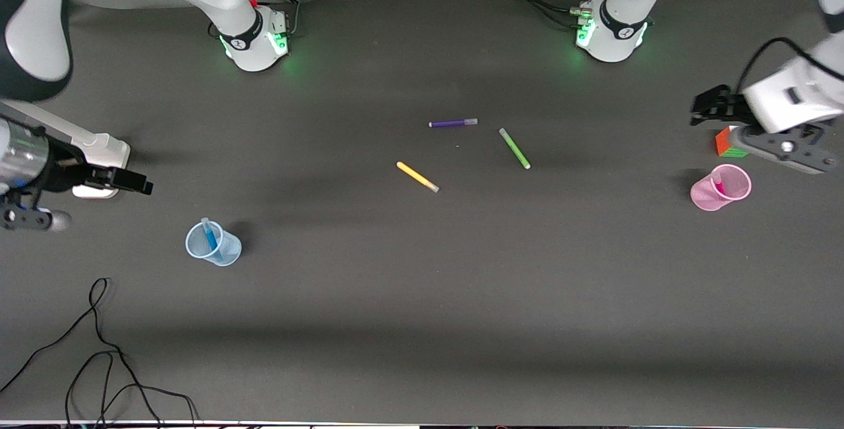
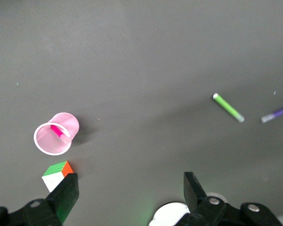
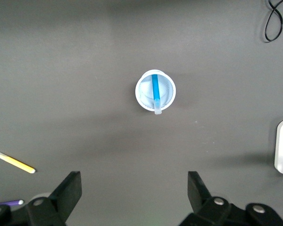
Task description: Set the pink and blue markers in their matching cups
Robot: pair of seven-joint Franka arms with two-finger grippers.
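The pale blue cup stands upright toward the right arm's end of the table with the blue marker leaning inside it. The right wrist view shows this cup and marker from above. The pale pink cup stands toward the left arm's end with the pink marker inside it; both show in the left wrist view, cup and marker. My left gripper is open and empty, up beside the puzzle cube. My right gripper is open and empty, up beside the blue cup.
A multicoloured puzzle cube sits just farther from the front camera than the pink cup. A purple pen, a green pen and a yellow pen lie mid-table. Black cables trail at the near edge.
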